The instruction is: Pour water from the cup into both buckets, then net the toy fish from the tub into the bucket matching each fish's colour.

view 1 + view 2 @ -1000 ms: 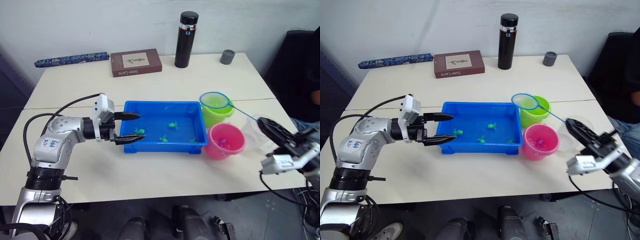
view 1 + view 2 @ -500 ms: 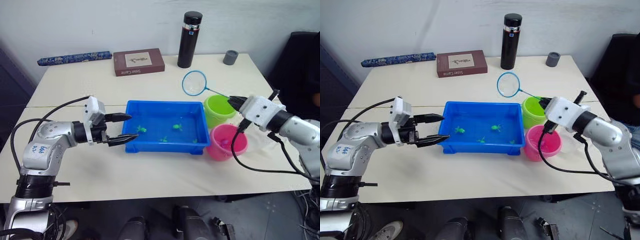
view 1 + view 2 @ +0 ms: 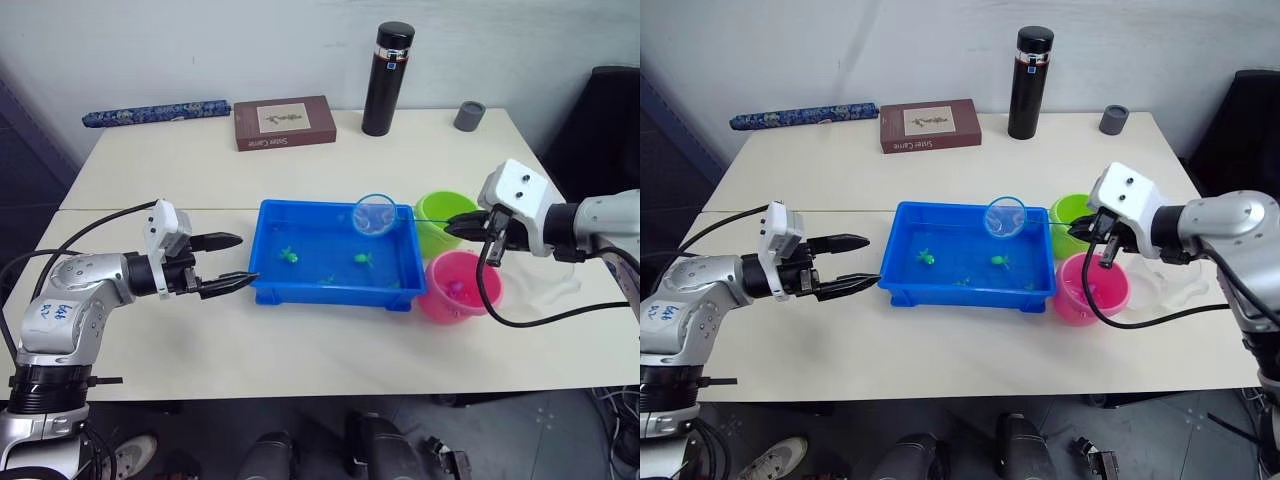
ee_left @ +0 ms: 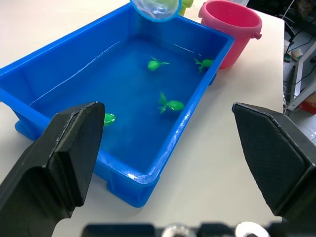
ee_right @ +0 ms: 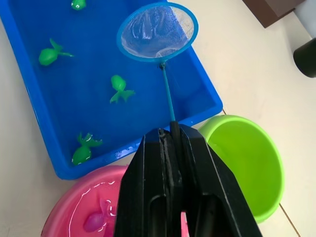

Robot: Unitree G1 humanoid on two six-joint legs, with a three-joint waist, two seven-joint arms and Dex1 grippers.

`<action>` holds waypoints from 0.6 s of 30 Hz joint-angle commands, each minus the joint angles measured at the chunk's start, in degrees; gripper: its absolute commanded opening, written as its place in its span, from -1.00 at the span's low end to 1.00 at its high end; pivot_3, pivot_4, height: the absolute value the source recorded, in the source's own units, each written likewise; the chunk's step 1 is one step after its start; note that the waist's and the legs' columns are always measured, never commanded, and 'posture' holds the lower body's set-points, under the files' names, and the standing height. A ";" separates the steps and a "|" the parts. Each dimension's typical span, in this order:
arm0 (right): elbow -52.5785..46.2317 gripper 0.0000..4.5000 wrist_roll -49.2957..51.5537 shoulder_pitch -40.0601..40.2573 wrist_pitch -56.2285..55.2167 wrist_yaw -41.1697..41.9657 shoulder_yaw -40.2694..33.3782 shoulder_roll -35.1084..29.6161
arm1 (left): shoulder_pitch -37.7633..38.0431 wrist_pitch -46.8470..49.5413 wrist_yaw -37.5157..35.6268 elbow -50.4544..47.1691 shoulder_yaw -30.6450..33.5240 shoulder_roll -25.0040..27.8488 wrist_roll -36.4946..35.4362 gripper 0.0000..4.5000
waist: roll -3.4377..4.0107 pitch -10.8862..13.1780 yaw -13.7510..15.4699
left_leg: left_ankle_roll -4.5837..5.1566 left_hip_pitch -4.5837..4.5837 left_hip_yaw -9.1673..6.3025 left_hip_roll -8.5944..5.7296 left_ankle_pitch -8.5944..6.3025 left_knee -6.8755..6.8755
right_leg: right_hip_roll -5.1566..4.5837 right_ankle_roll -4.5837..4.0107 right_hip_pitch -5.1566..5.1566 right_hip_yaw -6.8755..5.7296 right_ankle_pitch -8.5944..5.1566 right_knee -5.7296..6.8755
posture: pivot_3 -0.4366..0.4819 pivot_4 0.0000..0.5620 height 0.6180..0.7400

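The fine-meshed net (image 5: 157, 30), round with a light-blue hoop, was held by its thin handle between the closed fingers of the right gripper (image 3: 458, 226), above the far right corner of the glossy, water-filled blue tub (image 3: 270, 285). Four small green fish (image 4: 171, 104) lay in it. Beside the tub's right end stood the smooth green bucket (image 5: 247, 148) and pink bucket (image 3: 478, 297). The left gripper (image 3: 234, 262) was spread wide and empty near the tub's left end. A matte cream table (image 3: 300, 350) carried everything.
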 commanded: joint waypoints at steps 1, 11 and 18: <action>1.10 -1.00 -3.87 -1.22 -5.40 3.47 1.01 -2.67 | 0.97 0.33 0.77 -2.79 1.38 -0.03 -1.65 0.98 | 0.00 0.00 0.05 | -0.01 -0.01 0.00 0.00 -0.01 -0.02 | 0.00 0.00 -0.01 -0.01 0.00 -0.02 | -0.05 -0.47 0.99; 11.03 -1.00 -18.63 -1.84 -35.60 7.49 5.55 -4.38 | 1.86 1.12 2.62 -4.78 1.31 -0.59 -2.56 0.98 | 0.02 0.01 -0.05 | -0.02 -0.08 0.01 -0.01 -0.04 -0.01 | 0.02 0.01 -0.05 -0.06 0.00 -0.08 | -0.05 -0.47 0.99; 15.43 -1.00 -23.43 -2.84 -49.15 7.78 6.76 -3.21 | 1.68 1.50 3.18 -5.23 1.31 -0.52 -2.89 0.98 | 0.03 0.02 -0.15 | -0.04 -0.08 0.01 0.00 -0.03 0.01 | 0.03 0.01 -0.05 -0.08 0.00 -0.07 | -0.05 -0.47 0.99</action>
